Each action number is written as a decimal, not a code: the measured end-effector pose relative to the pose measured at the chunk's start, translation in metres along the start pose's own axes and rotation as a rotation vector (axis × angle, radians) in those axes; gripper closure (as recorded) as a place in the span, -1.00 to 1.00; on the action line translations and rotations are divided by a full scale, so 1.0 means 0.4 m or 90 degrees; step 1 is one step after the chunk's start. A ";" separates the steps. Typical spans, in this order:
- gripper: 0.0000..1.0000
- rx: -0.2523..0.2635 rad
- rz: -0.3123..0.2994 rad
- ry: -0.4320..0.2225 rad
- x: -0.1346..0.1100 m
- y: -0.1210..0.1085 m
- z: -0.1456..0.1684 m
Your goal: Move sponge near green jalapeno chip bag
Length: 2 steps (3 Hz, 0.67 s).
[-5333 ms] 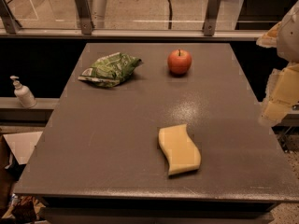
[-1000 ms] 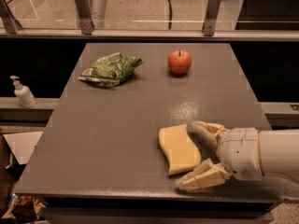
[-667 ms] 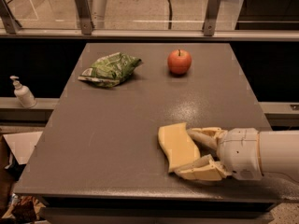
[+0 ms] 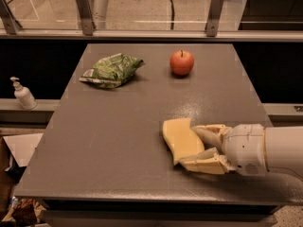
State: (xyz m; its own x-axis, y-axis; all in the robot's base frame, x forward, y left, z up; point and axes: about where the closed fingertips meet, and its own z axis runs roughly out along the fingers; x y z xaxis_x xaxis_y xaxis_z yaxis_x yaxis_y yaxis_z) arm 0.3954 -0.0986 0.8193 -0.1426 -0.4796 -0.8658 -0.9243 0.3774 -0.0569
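Pale yellow sponge (image 4: 177, 134) pinched by the claw (image 4: 189, 147), front right of table (image 4: 113, 145)

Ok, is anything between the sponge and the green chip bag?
Nothing visible. Bare table runs from the sponge to the chip bag; the apple sits off to the right. The hand grips the sponge's right end.

No legible text on green jalapeno chip bag (image 4: 111, 70) or on tool (image 4: 192, 148) at sponge (image 4: 179, 137)

We saw apple (image 4: 182, 62) at table's (image 4: 118, 141) far side; pump bottle (image 4: 22, 93) stood on ledge (image 4: 42, 104) to left; railing (image 4: 142, 33) behind.
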 end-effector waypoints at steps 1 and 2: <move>1.00 0.026 0.033 -0.017 -0.117 -0.110 -0.004; 1.00 0.026 0.033 -0.017 -0.117 -0.110 -0.004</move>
State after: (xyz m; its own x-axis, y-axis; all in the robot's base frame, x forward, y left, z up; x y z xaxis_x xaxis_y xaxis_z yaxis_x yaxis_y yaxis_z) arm 0.4422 -0.0939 0.8629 -0.1793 -0.4380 -0.8809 -0.9007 0.4332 -0.0320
